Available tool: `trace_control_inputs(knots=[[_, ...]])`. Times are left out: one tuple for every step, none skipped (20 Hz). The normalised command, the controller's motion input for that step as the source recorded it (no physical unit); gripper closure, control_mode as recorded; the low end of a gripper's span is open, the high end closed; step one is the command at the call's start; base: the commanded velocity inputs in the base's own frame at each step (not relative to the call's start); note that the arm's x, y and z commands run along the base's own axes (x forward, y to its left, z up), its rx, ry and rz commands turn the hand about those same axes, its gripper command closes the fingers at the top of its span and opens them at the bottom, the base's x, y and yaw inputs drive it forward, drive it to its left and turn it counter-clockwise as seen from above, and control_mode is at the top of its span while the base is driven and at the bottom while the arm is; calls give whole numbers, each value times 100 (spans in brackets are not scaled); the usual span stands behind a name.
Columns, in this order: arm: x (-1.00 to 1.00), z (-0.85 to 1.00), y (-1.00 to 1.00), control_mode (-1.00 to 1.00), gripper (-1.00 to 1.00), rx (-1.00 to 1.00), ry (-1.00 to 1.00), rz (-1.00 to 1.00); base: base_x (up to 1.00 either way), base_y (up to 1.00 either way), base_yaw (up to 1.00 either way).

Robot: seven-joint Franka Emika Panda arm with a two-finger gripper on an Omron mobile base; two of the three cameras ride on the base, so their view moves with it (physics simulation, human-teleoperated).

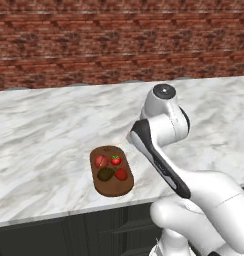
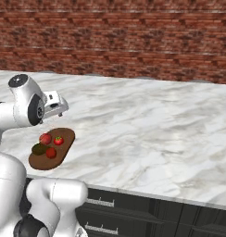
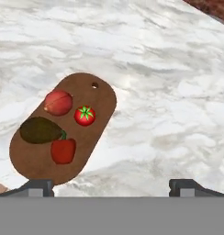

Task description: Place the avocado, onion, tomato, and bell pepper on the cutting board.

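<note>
The dark brown cutting board (image 3: 95, 98) lies flat on the marble counter near its front edge. Four items rest on it: the pinkish-red onion (image 3: 58, 102), the green-topped tomato (image 3: 85, 115), the dark olive avocado (image 3: 39, 130) and the glossy red bell pepper (image 3: 63, 150). In the left base view the board (image 1: 114, 187) carries the onion (image 1: 101, 161), tomato (image 1: 115, 160), avocado (image 1: 105, 174) and pepper (image 1: 121, 174). My gripper (image 3: 111, 186) hangs above and to the side of the board, open, with nothing between its fingertips (image 3: 38, 187). From the right, the hand (image 2: 59, 107) hovers over the board (image 2: 64, 136).
A brick wall (image 1: 94, 45) backs the white marble counter (image 1: 44, 130), which stretches wide to the right of the board (image 2: 156, 129). Dark cabinet drawers (image 2: 133, 217) run below the front edge. My own arm (image 1: 159, 150) stands just right of the board.
</note>
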Motion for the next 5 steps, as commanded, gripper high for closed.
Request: trace_control_inputs(knots=[[-37, 79, -60, -100, -100, 15, -7, -24, 0, 0, 0], [-40, 76, -56, -100, -100, 15, -9, -22, 0, 0, 0], [-41, 74, -55, -100, -100, 13, -11, -21, 0, 0, 0], [-42, 73, -54, -100, -100, 13, -14, -21, 0, 0, 0], [-40, 71, -54, -100, -100, 13, -15, -21, 0, 0, 0]])
